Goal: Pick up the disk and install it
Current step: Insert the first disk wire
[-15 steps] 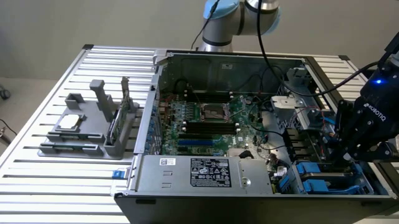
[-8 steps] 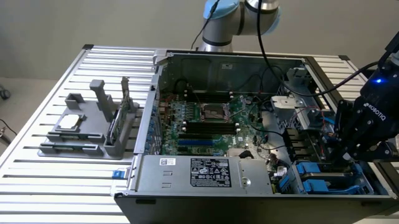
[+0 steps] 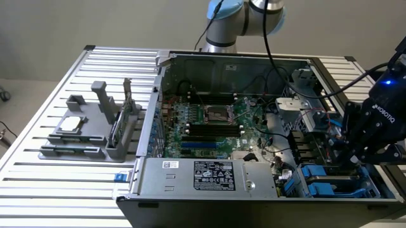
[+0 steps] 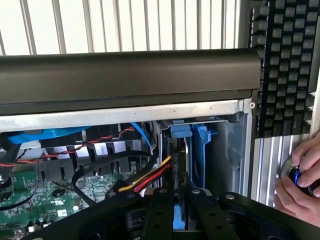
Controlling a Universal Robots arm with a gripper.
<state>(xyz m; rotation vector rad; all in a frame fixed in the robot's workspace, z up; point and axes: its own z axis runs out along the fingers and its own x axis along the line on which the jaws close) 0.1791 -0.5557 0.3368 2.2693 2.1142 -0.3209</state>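
Looking along the wrist view, you see your hand point(image 4: 174, 210) nearest, its black fingers point(image 4: 159, 212) drawn nearly together. They appear closed on the edge of the disk point(image 4: 190, 150), which stands on edge in its blue carrier inside the drive bay point(image 4: 232, 145). The contact itself is hidden, so treat the grip as probable, not confirmed. Just beside the fingers run red and yellow wires point(image 4: 150, 179). In the exterior view, the hand point(image 3: 371, 142) hangs over the computer case point(image 3: 209, 178) at its near corner on the exterior view's right, above blue carriers point(image 3: 326, 183). Judge the disk stiff, fairly heavy, smooth-faced and shock-sensitive; the carrier's plastic edges are the sound hold. A person's hand point(image 4: 300, 175) rests beyond, outside the case. Further off, the table point(image 3: 57, 190) carries a grey fixture point(image 3: 89, 130).
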